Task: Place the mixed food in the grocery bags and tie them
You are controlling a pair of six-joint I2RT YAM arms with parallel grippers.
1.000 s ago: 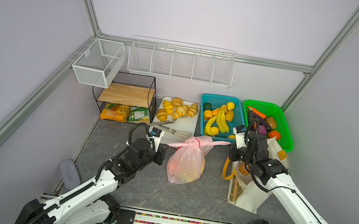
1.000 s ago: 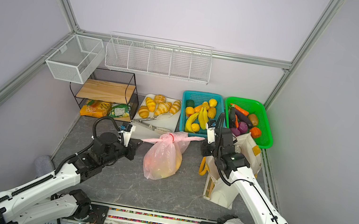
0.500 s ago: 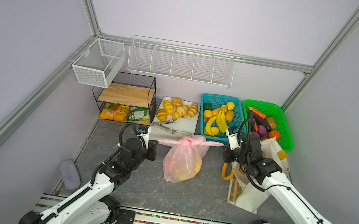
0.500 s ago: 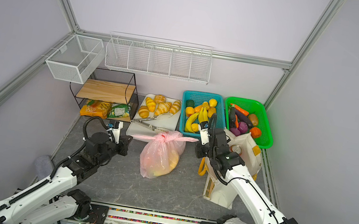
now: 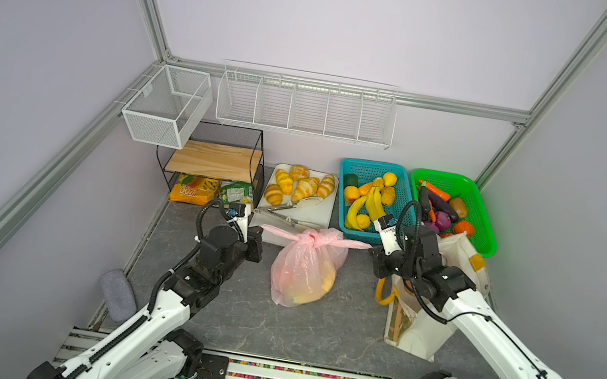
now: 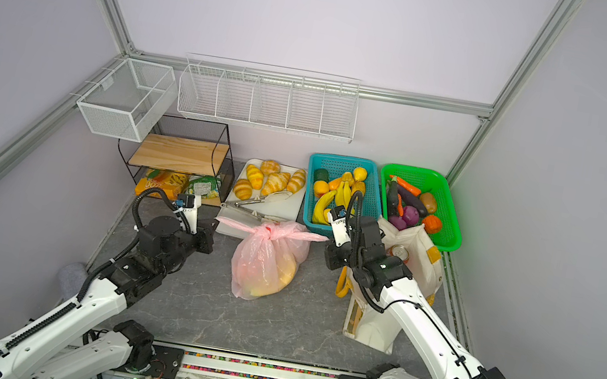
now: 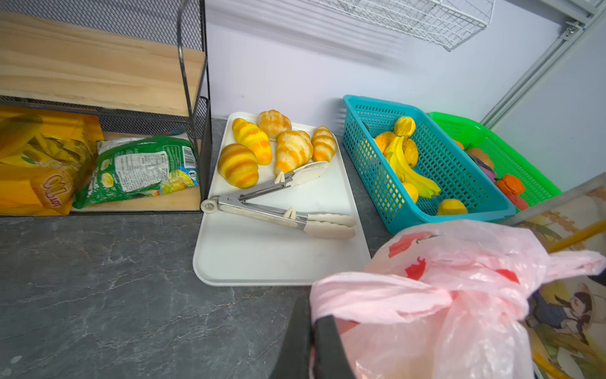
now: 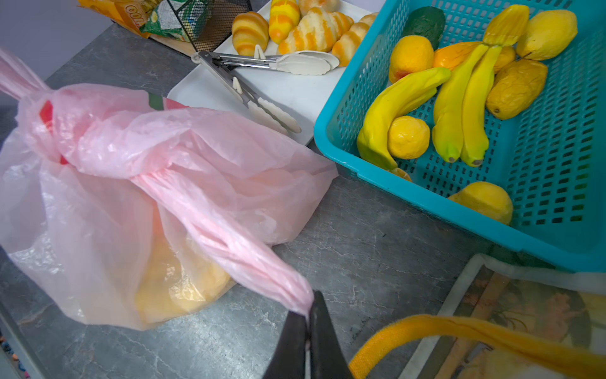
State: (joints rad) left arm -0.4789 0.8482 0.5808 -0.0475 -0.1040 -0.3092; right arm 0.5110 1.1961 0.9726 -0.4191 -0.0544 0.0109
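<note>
The pink plastic grocery bag (image 5: pixel 303 275) (image 6: pixel 263 263) stands mid-table, knotted at its top, with yellow-orange fruit showing through it. Its two handle ends stretch out sideways from the knot. My left gripper (image 5: pixel 259 233) (image 7: pixel 311 315) is shut on the left end, and my right gripper (image 5: pixel 372 252) (image 8: pixel 308 308) is shut on the right end. The cream canvas tote (image 5: pixel 463 252) (image 6: pixel 422 249) stands just right of the right gripper, with a can's top (image 6: pixel 400 253) showing inside. Bananas (image 5: pixel 364 207) (image 8: pixel 459 108) and other yellow fruit lie in the teal basket (image 5: pixel 347 169).
A white tray (image 5: pixel 305 216) with croissants and tongs lies behind the pink bag. The green basket (image 5: pixel 487 240) of vegetables sits at the back right. A black wire shelf (image 5: pixel 214 158) with snack packets is at the back left. A grey pouch (image 5: pixel 116 294) lies at the table's left edge.
Both grippers have shifted a little to the left, still holding the handle ends, and the pink bag has slid left with them. Both stayed shut.
</note>
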